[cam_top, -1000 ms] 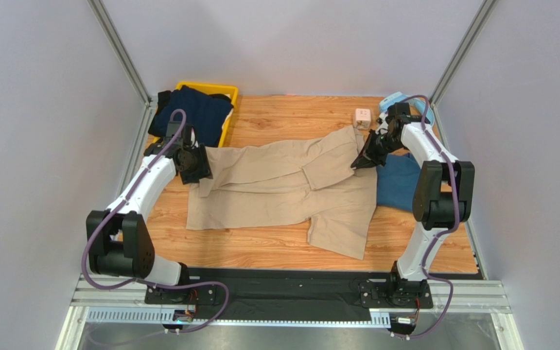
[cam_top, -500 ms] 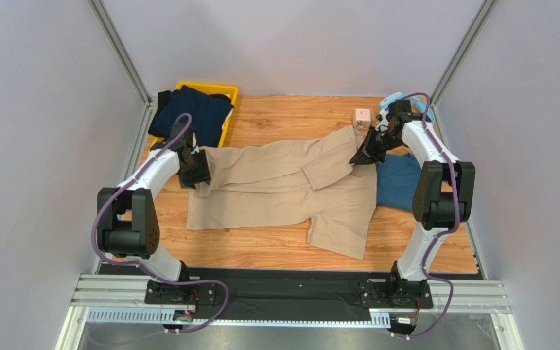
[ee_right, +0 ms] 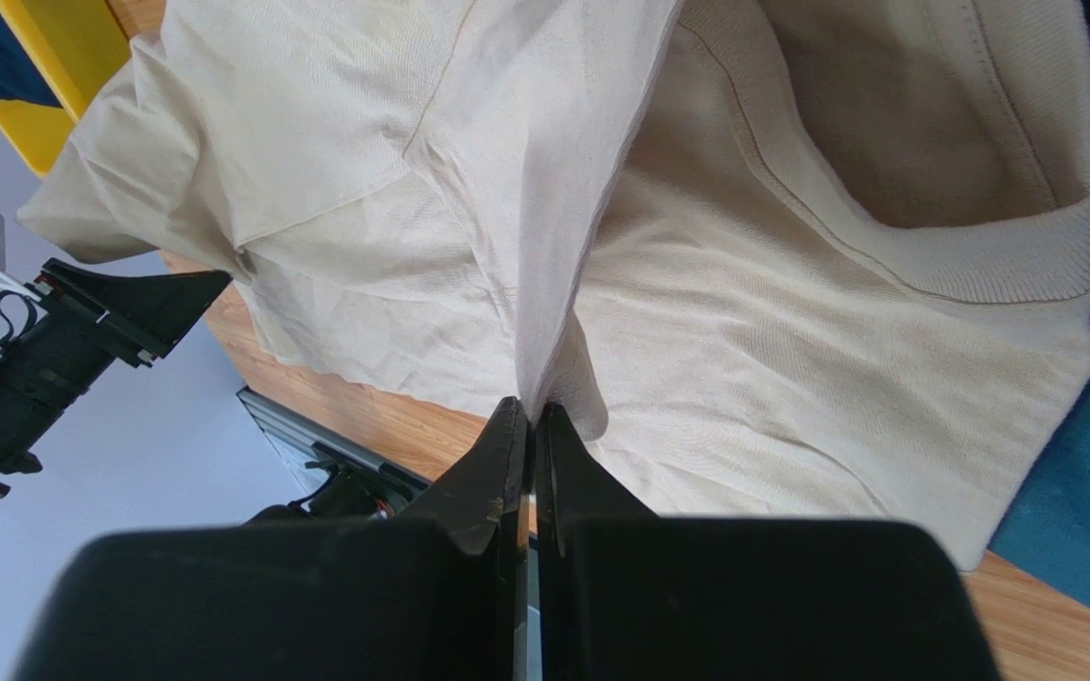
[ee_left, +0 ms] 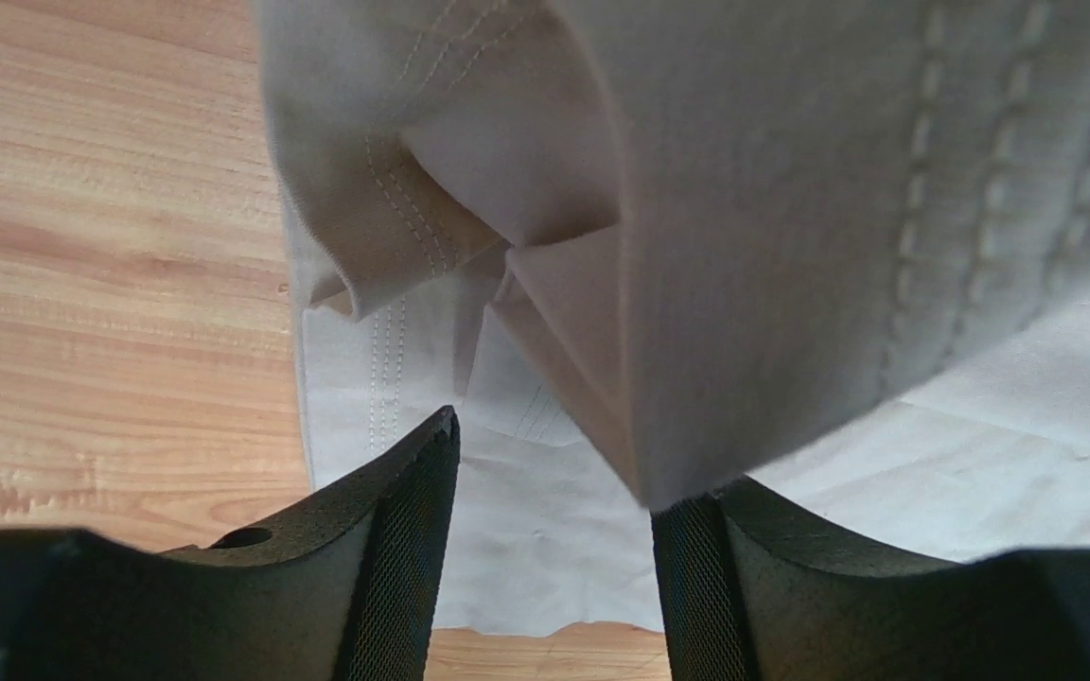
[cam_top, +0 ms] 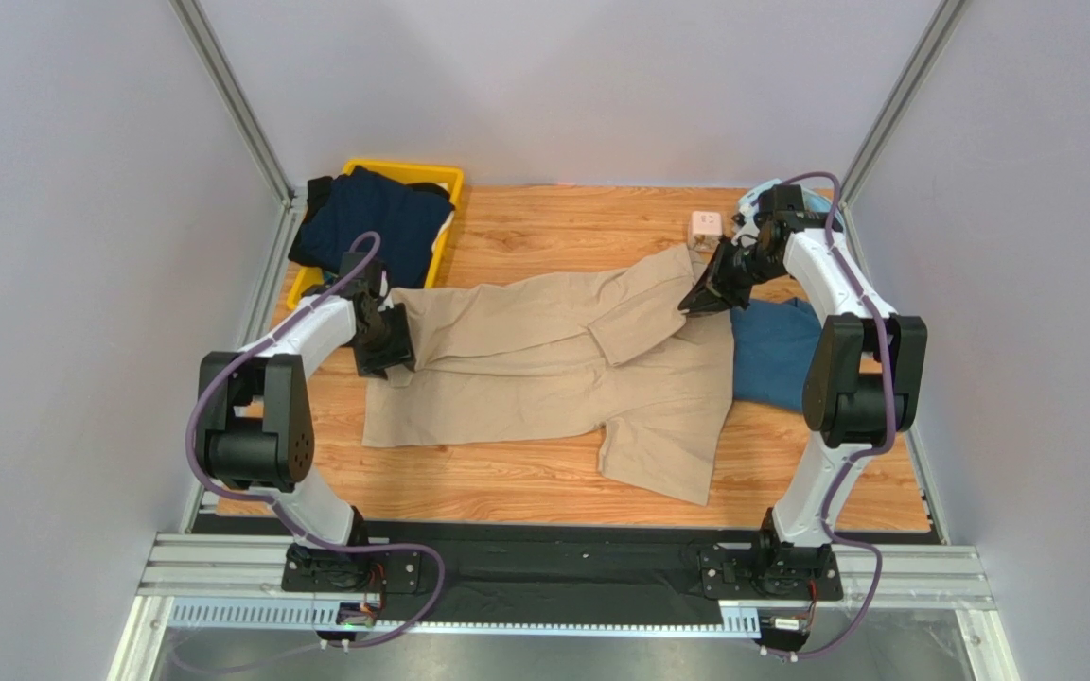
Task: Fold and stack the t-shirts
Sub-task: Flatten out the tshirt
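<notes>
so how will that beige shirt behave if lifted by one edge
Probably floppy: the beige shirt hangs in folds where the right gripper pinches it. Likely light, since that small pinch holds an edge up. Pulled, it would likely bunch, as most lies creased on the table.

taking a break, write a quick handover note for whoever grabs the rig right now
Left gripper: open, jaws either side of a fold at the beige tee's left edge, not clamped.
Right gripper: shut on a fold of the beige tee at its right end, collar close by.
Things: beige tee spread across mid-table, bunched along the far side. Teal tee partly under its right end. Navy tee heaped over the yellow bin, far left.
Done: teal tee folded flat, no stack.
Left: fold the other two, then stack.
</notes>
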You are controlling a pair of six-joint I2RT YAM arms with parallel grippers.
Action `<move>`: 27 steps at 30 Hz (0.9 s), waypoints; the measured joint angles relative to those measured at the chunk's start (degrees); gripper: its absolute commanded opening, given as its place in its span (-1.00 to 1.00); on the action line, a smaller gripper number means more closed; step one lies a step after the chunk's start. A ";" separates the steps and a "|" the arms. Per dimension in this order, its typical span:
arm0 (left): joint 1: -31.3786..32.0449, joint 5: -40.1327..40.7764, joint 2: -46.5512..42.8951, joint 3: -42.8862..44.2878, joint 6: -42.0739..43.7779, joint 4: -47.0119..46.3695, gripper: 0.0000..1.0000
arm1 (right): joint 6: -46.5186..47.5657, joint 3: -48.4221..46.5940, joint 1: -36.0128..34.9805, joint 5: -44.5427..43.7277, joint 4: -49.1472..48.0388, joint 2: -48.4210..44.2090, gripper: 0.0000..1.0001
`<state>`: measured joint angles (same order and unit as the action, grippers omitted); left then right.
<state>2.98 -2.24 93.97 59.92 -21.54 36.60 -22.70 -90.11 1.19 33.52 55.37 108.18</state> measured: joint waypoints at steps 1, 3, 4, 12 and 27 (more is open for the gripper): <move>0.00 -0.13 0.20 0.00 0.00 -0.15 0.14 | 0.00 -0.31 0.00 0.02 0.11 0.04 -1.00; 0.00 -0.46 0.68 0.00 0.00 -0.52 0.12 | 0.00 -0.85 0.00 0.04 0.28 0.15 -1.00; 0.00 -0.68 1.03 0.00 0.00 -0.81 0.12 | 0.00 -1.05 0.00 0.04 0.42 0.17 -0.99; 0.00 -1.79 3.72 -0.68 0.02 -2.23 0.02 | 0.00 -1.46 0.00 0.24 1.27 0.26 -1.00; -0.11 -1.99 4.33 -0.90 0.22 -3.21 -0.49 | -0.39 -1.46 0.00 0.57 1.33 0.46 -1.00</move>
<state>2.87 -4.23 98.30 59.02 -21.32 33.39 -23.09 -91.57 1.19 34.09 56.71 108.64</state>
